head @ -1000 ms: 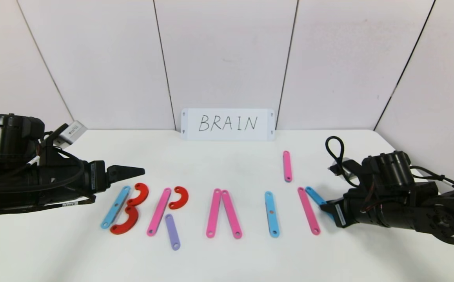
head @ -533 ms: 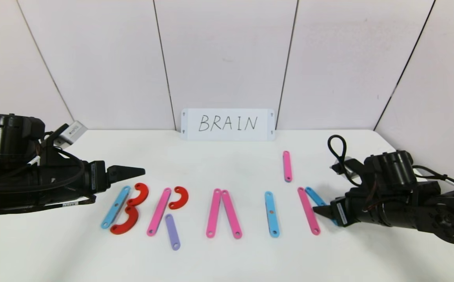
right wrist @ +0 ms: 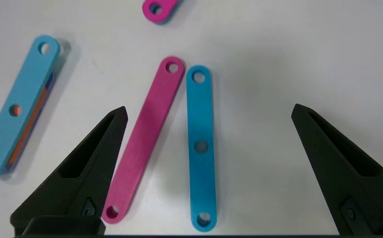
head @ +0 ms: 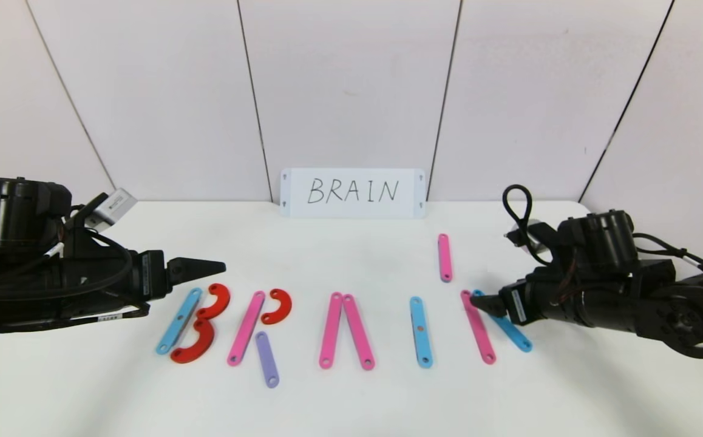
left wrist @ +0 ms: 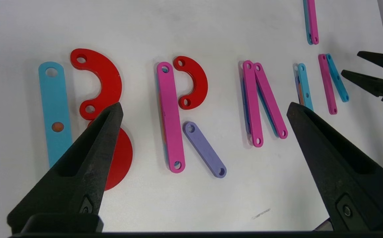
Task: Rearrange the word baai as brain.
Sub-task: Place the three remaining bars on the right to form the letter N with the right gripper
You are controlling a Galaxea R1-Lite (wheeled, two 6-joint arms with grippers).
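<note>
On the right side of the table point(head: 351, 406), my right gripper point(head: 479, 301) sits low over the last letter with its jaws spread wide and nothing between them. Under it, a pink bar point(right wrist: 143, 138) and a blue bar point(right wrist: 200, 145) lie flat, their far ends nearly touching and their near ends fanned apart. Neither finger touches either bar in the wrist view. A second pink bar point(head: 444, 257) lies apart, farther back toward the card point(head: 353, 192) that reads BRAIN.

Leftward along the row I see a blue I point(head: 421, 331), then two pink bars point(head: 345, 330) leaning together at the top as an A with no crossbar. Next comes the R: a pink upright point(head: 246, 328), a red curve point(head: 278, 305) and a purple leg point(head: 266, 359). The B is a blue upright point(head: 178, 321) with two red curves point(head: 203, 331).

My left gripper point(head: 221, 266) hovers just behind the B, jaws also wide apart, holding nothing.
</note>
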